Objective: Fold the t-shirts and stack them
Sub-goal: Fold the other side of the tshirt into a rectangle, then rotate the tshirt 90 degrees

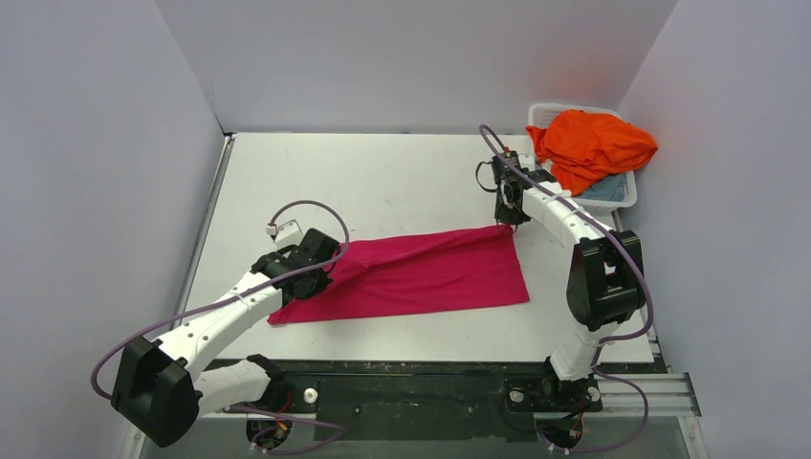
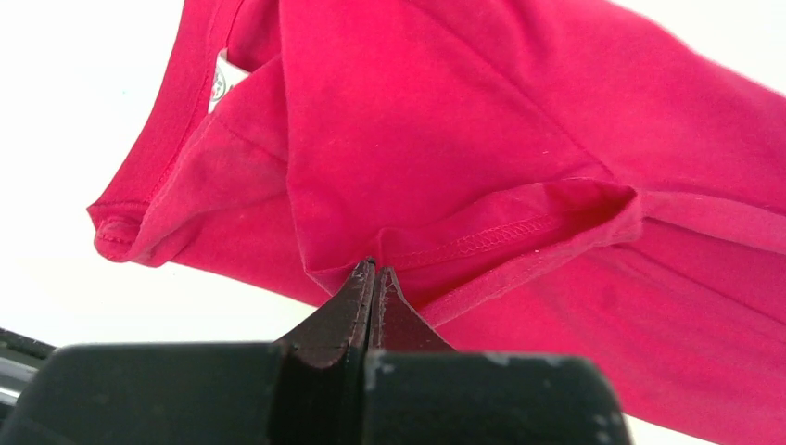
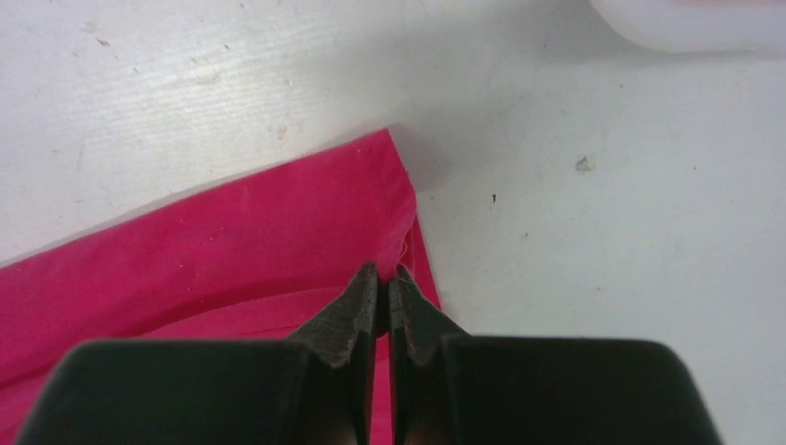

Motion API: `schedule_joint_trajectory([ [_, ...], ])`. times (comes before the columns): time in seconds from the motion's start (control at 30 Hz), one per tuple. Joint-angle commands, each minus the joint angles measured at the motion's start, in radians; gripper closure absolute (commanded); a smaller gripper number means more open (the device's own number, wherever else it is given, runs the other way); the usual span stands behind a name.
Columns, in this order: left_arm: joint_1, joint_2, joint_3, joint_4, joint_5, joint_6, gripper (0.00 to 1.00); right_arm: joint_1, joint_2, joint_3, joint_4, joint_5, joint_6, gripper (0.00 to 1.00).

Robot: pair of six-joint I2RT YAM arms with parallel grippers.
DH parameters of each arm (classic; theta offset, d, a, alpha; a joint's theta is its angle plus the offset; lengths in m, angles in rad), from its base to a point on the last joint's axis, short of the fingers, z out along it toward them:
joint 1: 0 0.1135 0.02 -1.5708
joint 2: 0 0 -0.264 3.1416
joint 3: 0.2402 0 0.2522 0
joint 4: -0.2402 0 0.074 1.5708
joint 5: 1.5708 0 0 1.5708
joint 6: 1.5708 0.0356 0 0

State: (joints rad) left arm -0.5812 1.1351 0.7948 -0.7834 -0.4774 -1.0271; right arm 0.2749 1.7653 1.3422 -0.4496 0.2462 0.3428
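My left fingers [image 2: 357, 306] are pressed together, pinching a fold of the pink t-shirt [image 1: 411, 273] beside a sleeve hem, at the end farthest from the basket [image 1: 624, 199]. My right fingers [image 3: 361, 311] are closed tight on the shirt's corner nearest the basket. The shirt lies stretched out as a long band on the white surface [image 1: 383, 177], apart from the basket. The orange t-shirt [image 1: 593, 143] is heaped in the basket, spilling over its rim, with the pale blue t-shirt [image 1: 602, 188] peeking out beneath it.

walls [image 1: 96, 143]: plain pale grey, three sides | table [image 1: 383, 172]: white, scuffed | light: even
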Motion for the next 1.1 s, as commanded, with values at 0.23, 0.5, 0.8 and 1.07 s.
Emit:
schedule_joint_trajectory([
  [0.23, -0.002, -0.033, -0.036, -0.038, -0.003, 0.004, 0.67, 0.011, -0.125, -0.225, -0.025, 0.228, 0.149, 0.67],
  [0.5, -0.002, -0.095, 0.046, -0.009, 0.098, 0.14, 0.18, 0.029, -0.277, -0.256, -0.065, 0.358, 0.25, 0.18],
  [0.8, 0.086, 0.088, 0.009, 0.42, 0.419, 0.204, 0.13, 0.038, -0.203, -0.217, 0.173, -0.318, 0.18, 0.14],
  [1.07, 0.098, 0.264, -0.024, 0.623, 0.647, 0.216, 0.11, 0.046, 0.002, -0.153, 0.192, -0.347, 0.214, 0.14],
])
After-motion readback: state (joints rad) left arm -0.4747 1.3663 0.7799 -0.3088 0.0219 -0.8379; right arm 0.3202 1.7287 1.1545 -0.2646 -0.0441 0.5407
